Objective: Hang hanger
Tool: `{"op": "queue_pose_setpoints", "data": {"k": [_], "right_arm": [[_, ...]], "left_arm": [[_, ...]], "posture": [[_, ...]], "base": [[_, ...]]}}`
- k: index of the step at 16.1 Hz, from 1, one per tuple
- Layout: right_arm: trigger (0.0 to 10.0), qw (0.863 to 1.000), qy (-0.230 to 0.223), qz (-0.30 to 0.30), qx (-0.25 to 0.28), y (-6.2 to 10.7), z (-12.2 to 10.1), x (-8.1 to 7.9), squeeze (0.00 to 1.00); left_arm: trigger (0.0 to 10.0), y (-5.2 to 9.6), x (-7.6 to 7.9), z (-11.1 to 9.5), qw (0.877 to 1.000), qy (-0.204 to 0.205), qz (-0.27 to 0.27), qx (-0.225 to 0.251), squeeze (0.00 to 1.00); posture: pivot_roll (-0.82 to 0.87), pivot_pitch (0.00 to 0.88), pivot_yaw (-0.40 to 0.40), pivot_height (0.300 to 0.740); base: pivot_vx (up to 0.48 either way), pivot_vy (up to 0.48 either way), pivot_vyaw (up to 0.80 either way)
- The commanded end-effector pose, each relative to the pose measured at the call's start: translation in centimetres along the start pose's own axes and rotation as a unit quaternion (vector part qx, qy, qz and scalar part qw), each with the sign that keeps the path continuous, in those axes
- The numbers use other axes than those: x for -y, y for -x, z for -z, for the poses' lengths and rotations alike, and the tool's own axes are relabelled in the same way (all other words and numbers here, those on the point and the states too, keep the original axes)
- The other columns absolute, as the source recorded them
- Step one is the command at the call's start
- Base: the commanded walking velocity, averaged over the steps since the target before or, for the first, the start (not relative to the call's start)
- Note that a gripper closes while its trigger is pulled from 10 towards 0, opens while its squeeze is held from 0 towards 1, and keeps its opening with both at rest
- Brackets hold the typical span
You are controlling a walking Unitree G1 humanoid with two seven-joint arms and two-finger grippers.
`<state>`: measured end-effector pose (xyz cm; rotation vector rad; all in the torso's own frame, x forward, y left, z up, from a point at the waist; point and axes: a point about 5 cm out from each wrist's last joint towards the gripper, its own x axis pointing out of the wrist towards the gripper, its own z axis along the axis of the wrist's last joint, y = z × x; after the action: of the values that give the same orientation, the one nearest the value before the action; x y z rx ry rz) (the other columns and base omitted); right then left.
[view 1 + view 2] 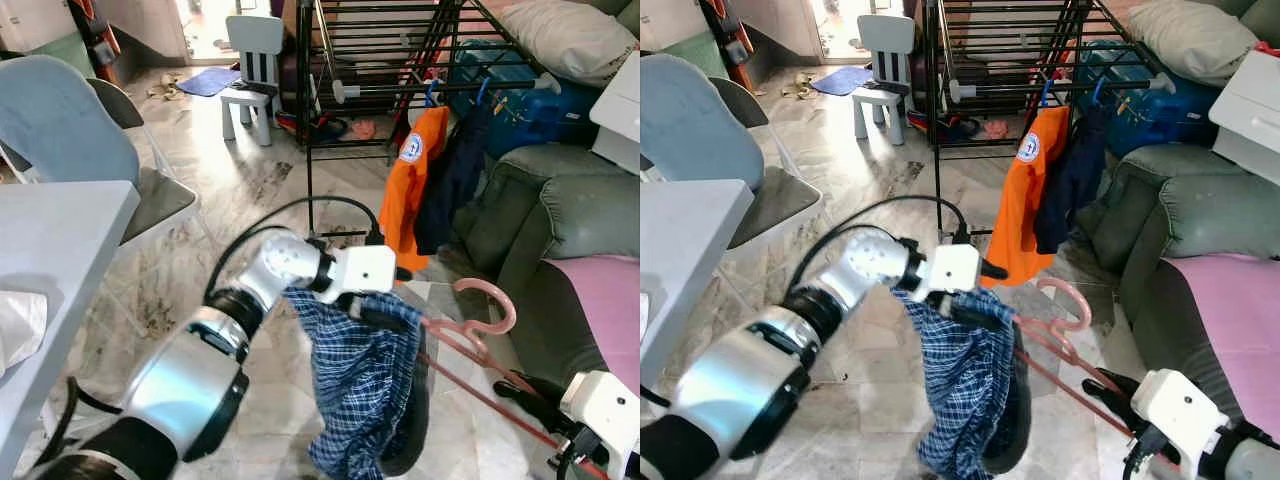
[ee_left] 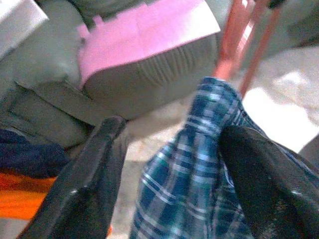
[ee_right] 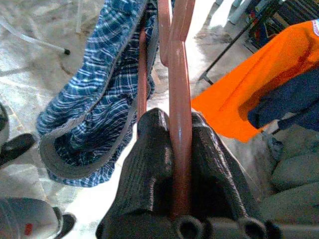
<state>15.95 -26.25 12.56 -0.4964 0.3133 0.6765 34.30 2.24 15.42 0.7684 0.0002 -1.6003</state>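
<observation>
- Near centre of the floor scene: pink hanger [image 1: 478, 322] held low, well short of the drying rack [image 1: 400, 60] at the far side; hook end points up and right, beside the grey sofa [image 1: 560, 225].
- Right pincer [image 3: 172, 149] is clamped tight on one hanger bar; grip looks firm.
- Left pincer [image 2: 169, 164] has fingers spread on either side of the blue plaid garment [image 1: 360, 385]; cloth sits between them, not clearly pinched.
- Risk: garment is only half draped on the hanger, bunched at one end; a tilt could slide it off onto the floor.
- Risk: single-bar grip lets the hanger swing, so the hook may miss the rail.
- Risk: orange shirt [image 1: 408, 185] and navy garment [image 1: 452, 180] already crowd the rail; hook could snag them.
- Risk: left arm's black cable [image 1: 300, 210] could catch.
</observation>
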Motion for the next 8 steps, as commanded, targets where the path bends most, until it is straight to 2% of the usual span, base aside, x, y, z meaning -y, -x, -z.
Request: {"op": "queue_pose_setpoints", "data": {"k": [1, 8], "right_arm": [[10.0, 1.0, 0.024, 0.016, 0.006, 0.3, -0.5, 0.8, 0.0], [10.0, 0.999, 0.042, 0.009, 0.014, -0.2, -1.0, 1.0, 0.0]], "left_arm": [[0.0, 0.3, -0.1, 0.2, 1.0, 0.005, 0.019, -0.021, 0.0], [0.0, -0.7, 0.9, 0.9, 0.998, 0.01, 0.034, -0.043, 0.0]], "posture": [[-0.09, 0.0, 0.023, 0.74], [-0.1, 0.0, 0.024, 0.74]], "base": [[0.0, 0.0, 0.0], [0.0, 0.0, 0.0]]}}
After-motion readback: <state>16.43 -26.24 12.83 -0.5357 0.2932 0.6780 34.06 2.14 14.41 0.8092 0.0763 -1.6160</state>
